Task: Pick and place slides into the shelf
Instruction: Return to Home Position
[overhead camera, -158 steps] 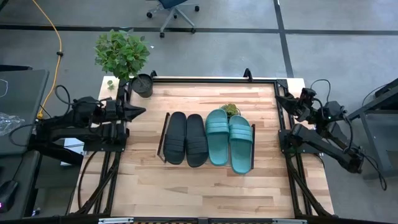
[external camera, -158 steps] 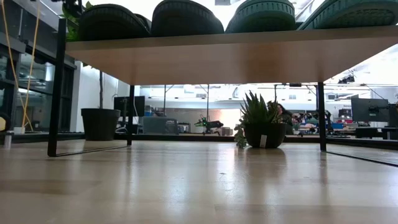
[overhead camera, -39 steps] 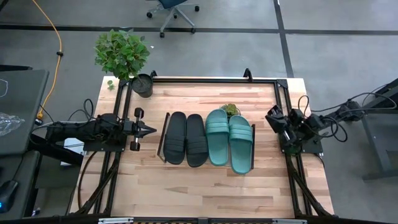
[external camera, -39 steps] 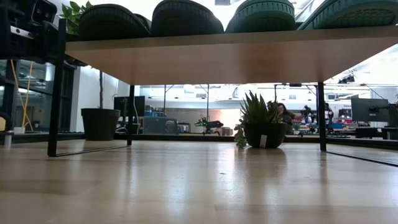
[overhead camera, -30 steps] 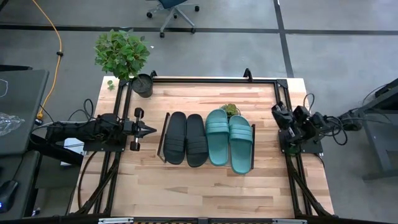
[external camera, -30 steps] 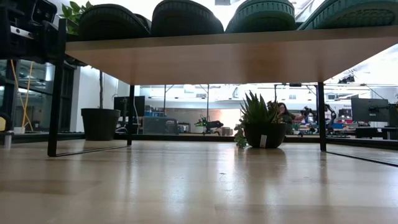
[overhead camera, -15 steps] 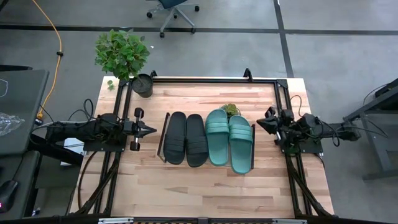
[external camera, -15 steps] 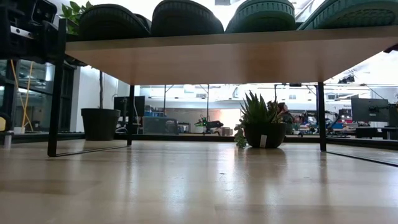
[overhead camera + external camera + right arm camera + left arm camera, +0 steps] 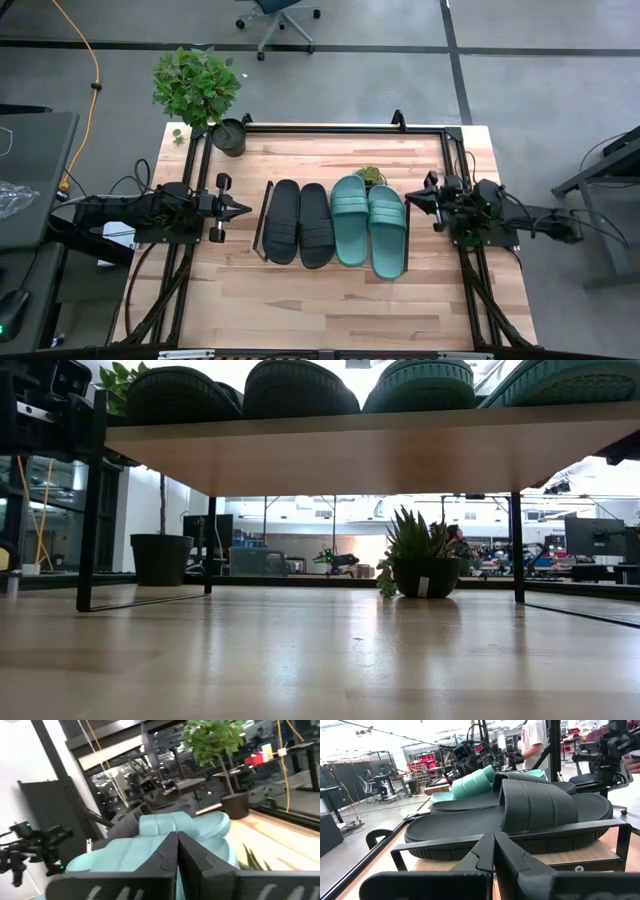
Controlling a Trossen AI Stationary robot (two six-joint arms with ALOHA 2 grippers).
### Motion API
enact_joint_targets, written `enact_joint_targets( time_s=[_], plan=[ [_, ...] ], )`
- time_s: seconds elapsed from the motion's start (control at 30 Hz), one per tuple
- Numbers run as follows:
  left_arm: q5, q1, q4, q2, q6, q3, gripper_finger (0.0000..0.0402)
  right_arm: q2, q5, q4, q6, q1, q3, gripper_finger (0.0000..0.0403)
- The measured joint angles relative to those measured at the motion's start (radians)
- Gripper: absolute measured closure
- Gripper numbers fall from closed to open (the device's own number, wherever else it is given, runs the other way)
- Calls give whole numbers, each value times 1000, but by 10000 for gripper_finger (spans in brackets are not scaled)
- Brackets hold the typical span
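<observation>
All the slides lie side by side, soles down, on the shelf's plank [image 9: 370, 452]. The two black slides [image 9: 299, 223] are on its left part and the two teal slides [image 9: 368, 226] on its right. The left wrist view looks across the nearest black slide [image 9: 520, 815]. My left gripper [image 9: 244, 209] is shut and level, a short gap left of the shelf's wire end [image 9: 263, 222]. My right gripper [image 9: 408, 197] is shut and points left at the outer teal slide [image 9: 165, 837]. My right gripper's shut fingertips stand at the right side of the outer teal slide [image 9: 400, 205], level, coming from the table's right. I cannot tell whether they touch it.
A large potted plant [image 9: 229, 136] stands at the table's far left corner and a small one [image 9: 370, 177] behind the shelf. Black frame rails [image 9: 463, 260] run along both sides. Bare tabletop [image 9: 320, 300] lies between the shelf and the near edge.
My right arm has swung its gripper from the right rail toward the table's left. It has turned a little and now points level at the teal slides. The slides and shelf have stayed put.
</observation>
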Motion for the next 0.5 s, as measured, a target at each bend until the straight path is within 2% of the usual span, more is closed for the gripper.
enact_joint_targets(
  time_s=[0.23, 0.5],
  plan=[
    [0, 0, 0, 0, 0, 0, 401, 0, 0, -17, -3, -26, 0, 403],
    [0, 0, 0, 0, 0, 0, 401, 0, 58, -49, -36, -26, 0, 403]
  ],
)
